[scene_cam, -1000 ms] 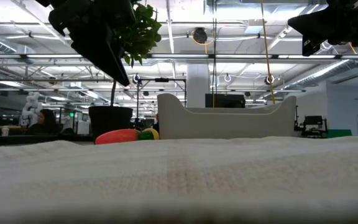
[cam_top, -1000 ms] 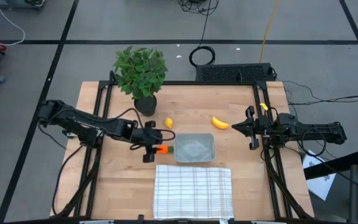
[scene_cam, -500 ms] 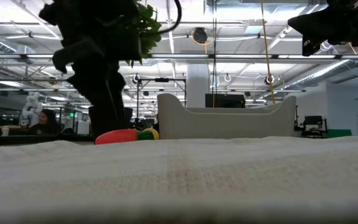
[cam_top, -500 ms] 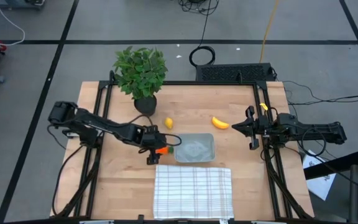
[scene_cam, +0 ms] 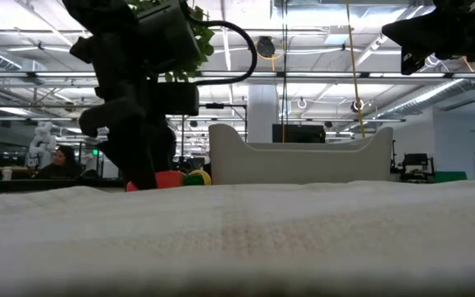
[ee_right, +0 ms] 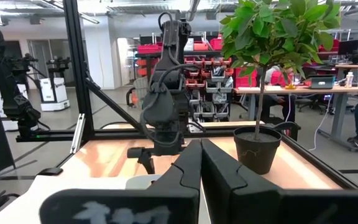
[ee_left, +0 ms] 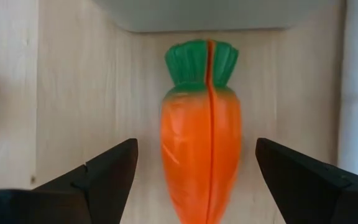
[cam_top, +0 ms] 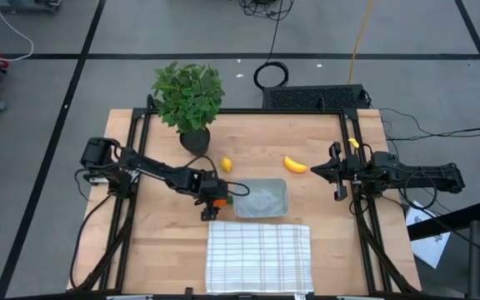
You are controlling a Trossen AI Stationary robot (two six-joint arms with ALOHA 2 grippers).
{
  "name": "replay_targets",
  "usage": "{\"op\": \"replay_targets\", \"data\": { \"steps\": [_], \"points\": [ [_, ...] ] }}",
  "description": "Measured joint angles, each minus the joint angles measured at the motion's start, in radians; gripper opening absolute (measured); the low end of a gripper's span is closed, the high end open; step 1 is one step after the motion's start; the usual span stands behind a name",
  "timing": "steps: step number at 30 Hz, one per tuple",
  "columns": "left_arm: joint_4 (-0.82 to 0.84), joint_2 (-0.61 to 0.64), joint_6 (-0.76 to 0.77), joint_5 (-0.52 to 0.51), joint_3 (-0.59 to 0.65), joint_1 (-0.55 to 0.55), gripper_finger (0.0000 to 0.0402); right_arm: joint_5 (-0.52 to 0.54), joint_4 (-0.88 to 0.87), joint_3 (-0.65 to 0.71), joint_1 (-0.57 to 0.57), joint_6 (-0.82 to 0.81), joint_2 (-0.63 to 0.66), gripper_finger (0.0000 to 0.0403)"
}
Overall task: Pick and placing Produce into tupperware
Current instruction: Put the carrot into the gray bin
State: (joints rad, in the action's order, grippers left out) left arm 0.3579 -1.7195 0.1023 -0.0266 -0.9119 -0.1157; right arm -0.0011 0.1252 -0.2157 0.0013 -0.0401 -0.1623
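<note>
An orange carrot (cam_top: 218,201) with a green top lies on the wooden table, its green top (ee_left: 202,62) toward the translucent grey tupperware (cam_top: 261,198). My left gripper (cam_top: 210,201) is open and low over the carrot. In the left wrist view its fingers (ee_left: 114,171) stand on either side of the carrot (ee_left: 201,155) with table showing in both gaps. A small yellow lemon (cam_top: 226,165) and a curved yellow banana (cam_top: 295,164) lie on the table beyond the tupperware. My right gripper (cam_top: 317,171) is shut and empty, raised just right of the banana.
A white grid-striped cloth (cam_top: 259,257) lies at the near edge, in front of the tupperware. A potted green plant (cam_top: 188,100) stands at the far left. Black frame rails (cam_top: 132,167) run along the table's left and right sides.
My left gripper has come down. It has reached the carrot from above, and its open fingers now stand on either side of it. The carrot has not moved.
</note>
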Motion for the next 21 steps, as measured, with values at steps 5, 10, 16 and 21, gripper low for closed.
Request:
{"op": "replay_targets", "data": {
  "steps": [5,10,16,21],
  "points": [
    [-0.012,0.002,-0.043,0.000,0.000,0.000,0.0333,0.000,-0.003,0.000,0.000,0.000,-0.002,0.0000],
    [-0.020,0.002,-0.055,0.000,0.000,0.000,0.0328,0.000,-0.003,0.000,0.000,0.000,-0.006,0.0000],
    [-0.023,0.002,-0.051,0.000,0.000,0.000,0.0270,0.000,-0.003,0.000,0.000,0.000,-0.006,0.0000],
    [-0.023,0.002,-0.053,0.001,0.000,0.000,0.0215,0.000,-0.003,0.000,0.000,0.000,-0.006,0.0000]
  ]
}}
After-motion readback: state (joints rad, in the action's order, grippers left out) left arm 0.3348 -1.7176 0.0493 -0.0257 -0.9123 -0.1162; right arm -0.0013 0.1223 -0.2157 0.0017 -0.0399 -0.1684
